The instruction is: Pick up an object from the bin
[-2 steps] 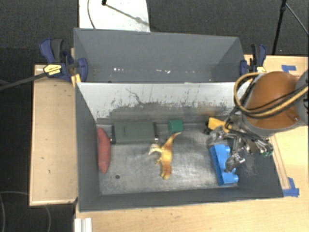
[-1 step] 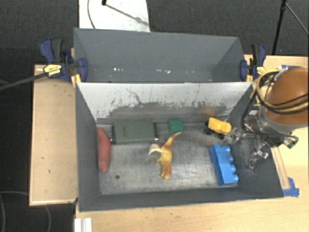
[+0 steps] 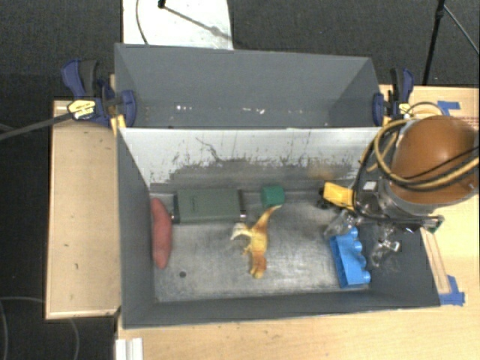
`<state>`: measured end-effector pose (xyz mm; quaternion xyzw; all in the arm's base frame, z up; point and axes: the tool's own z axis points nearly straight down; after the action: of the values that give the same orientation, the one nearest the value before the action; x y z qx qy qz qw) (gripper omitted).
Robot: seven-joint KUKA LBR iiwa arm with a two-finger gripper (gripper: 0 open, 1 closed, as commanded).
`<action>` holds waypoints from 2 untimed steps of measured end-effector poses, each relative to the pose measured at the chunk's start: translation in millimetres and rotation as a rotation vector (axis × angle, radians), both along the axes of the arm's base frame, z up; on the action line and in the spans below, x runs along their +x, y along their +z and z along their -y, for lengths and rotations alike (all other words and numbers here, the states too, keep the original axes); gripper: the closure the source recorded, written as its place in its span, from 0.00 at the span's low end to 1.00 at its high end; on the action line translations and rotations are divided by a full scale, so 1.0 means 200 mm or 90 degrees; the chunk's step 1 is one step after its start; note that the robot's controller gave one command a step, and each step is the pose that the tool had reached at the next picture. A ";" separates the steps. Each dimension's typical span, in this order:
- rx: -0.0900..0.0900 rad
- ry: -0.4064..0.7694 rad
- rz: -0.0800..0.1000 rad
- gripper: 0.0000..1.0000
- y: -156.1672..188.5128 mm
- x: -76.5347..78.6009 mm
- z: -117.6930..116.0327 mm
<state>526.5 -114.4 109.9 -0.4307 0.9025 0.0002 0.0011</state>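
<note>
My gripper (image 3: 364,237) hangs at the right side of the bin, low over the far end of a blue plastic block (image 3: 350,262). It is open: one fingertip (image 3: 338,224) shows left of the block's far end, the other (image 3: 387,247) to its right. Nothing is clamped between them. A small yellow thing (image 3: 337,194) lies just behind the gripper, near the back wall.
A yellow toy animal (image 3: 256,242) lies in the middle of the floor. Behind it are a small green cube (image 3: 273,196) and a dark green flat block (image 3: 208,205). A red oblong thing (image 3: 161,232) lies along the left wall. The arm's orange dome covers the right rim.
</note>
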 end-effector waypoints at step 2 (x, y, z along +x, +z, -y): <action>-0.004 0.322 0.003 1.00 -0.18 0.00 -0.04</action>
<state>527.5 -105.4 73.7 -0.6429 0.7660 -0.0036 0.0019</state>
